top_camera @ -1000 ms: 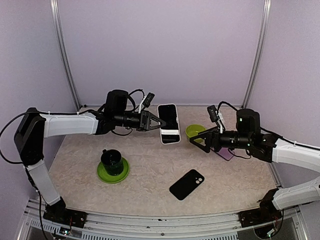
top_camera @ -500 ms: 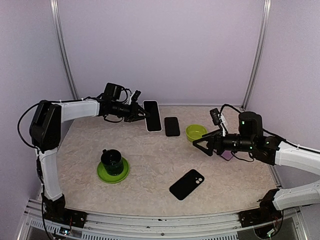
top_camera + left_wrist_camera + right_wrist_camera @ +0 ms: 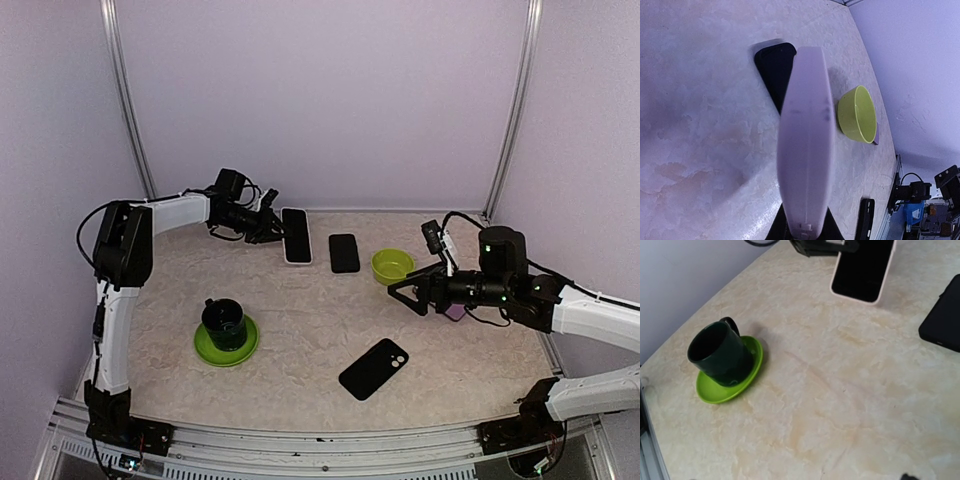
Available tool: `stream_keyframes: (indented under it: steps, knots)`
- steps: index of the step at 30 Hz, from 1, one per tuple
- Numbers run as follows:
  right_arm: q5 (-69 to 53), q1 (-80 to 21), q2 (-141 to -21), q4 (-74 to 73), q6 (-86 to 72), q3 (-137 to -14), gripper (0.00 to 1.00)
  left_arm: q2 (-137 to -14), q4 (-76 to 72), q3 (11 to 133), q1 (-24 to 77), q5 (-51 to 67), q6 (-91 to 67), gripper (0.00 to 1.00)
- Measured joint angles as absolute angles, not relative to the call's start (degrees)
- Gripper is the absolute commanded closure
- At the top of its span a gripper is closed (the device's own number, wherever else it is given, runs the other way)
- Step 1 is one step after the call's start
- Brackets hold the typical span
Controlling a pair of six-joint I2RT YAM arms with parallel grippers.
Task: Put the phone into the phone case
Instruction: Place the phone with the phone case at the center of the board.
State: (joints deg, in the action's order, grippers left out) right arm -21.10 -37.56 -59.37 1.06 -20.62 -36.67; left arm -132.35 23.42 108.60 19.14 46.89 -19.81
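Note:
A phone (image 3: 296, 236) with a black screen and pale pinkish-white edge is held at the back of the table, my left gripper (image 3: 274, 231) shut on its long left side. In the left wrist view the phone (image 3: 806, 145) runs edge-on from the dark fingers (image 3: 780, 227). The right wrist view shows its screen (image 3: 863, 267) tilted just over the table. A black phone case (image 3: 373, 368) with a camera cut-out lies flat near the front, seen also as the case (image 3: 867, 217). My right gripper (image 3: 400, 291) hovers open and empty near the bowl.
A second black phone-shaped slab (image 3: 344, 252) lies just right of the held phone. Beside it sits a lime bowl (image 3: 392, 265), and a purple item (image 3: 455, 311) lies under the right arm. A dark cup on a green saucer (image 3: 226, 338) stands front left. Walls enclose the table.
The left arm swung the phone left and toward the back wall, uncovering the black slab. The right gripper shifted slightly down and stayed open.

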Motion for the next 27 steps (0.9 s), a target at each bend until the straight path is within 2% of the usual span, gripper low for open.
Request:
stream_keyframes:
  steps: [16, 27]
  knots:
    - [-20.6, -37.6, -60.4, 1.1, -22.4, -35.5, 0.15, -139.9, 20.3, 109.4, 19.0, 50.5, -20.8, 1.00]
    - [-20.5, -37.5, -60.9, 1.6, -23.5, -34.8, 0.15, -144.0, 19.4, 114.3, 18.9, 52.4, -22.4, 1.00]
